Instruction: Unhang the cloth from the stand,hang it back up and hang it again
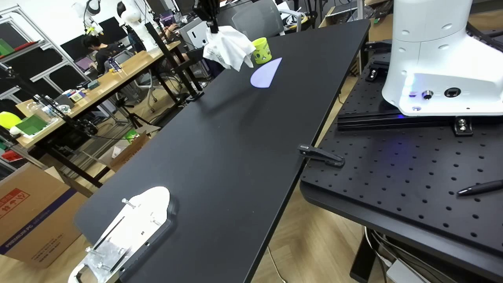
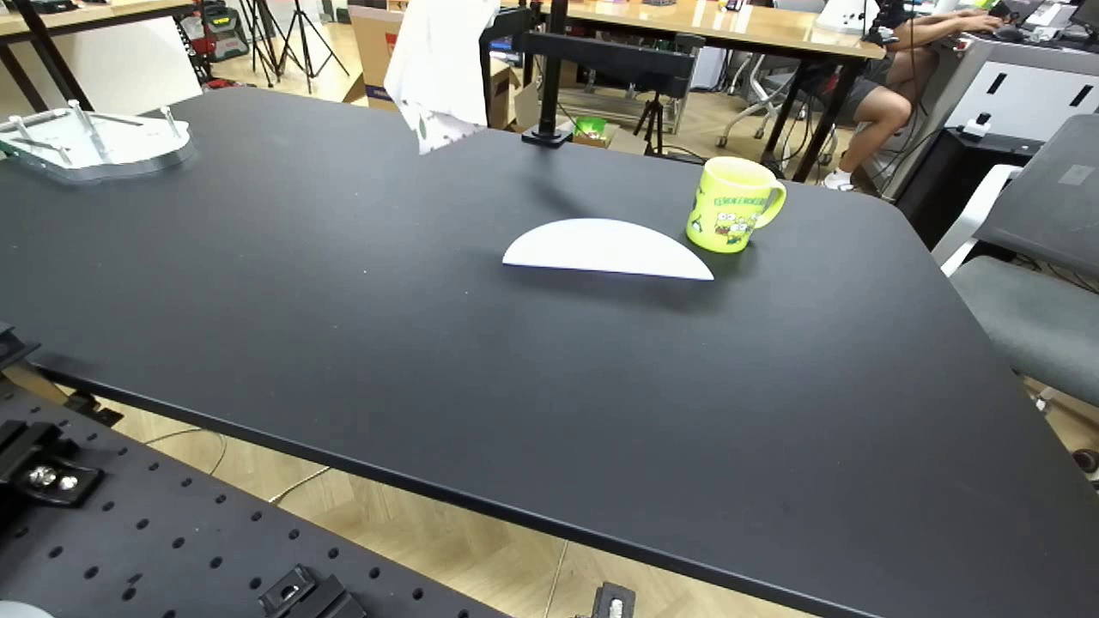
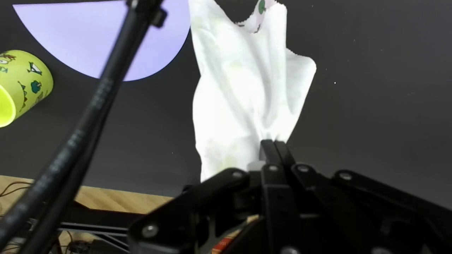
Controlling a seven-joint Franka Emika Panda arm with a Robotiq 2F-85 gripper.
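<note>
Found the white cloth (image 3: 240,98) suspended from the gripper (image 3: 274,143) in the wrist view. Checked the jaws: brought tightly together, holding a gathered pinch of fabric. Observed the cloth hanging limp and folded over the black table (image 1: 220,157) in both exterior views, apparently clear of the surface. Noted to one side of it an upright yellow-green mug (image 2: 725,210), standing just beside a pale half-disc (image 2: 605,247) on the same table. Recorded a black stand (image 2: 550,99), upright at the table edge, close beside the cloth as seen in an exterior view; could not tell the gap. Saw in the wrist view a black bar (image 3: 80,123) crossing in front of the half-disc and hiding part of it; could not read the pale marks along its length. Listed: a pegged white plate (image 1: 147,204) on the table, well apart from the mug, a white robot base (image 1: 440,59) on a perforated black platform (image 1: 373,173), a black clamp (image 1: 321,155) at the platform's edge, a black pen-shaped object (image 1: 481,188) lying on the platform, and a grey chair (image 2: 1056,197) beside the table. Read PREMIUM PC along a dark-blue band on a cardboard box (image 1: 43,232) in an exterior view; noted a red label (image 1: 13,202) with white symbols on the same box. Read green lettering beginning KERO on the mug, above cartoon faces with round eyes; could not make out the remainder.
</note>
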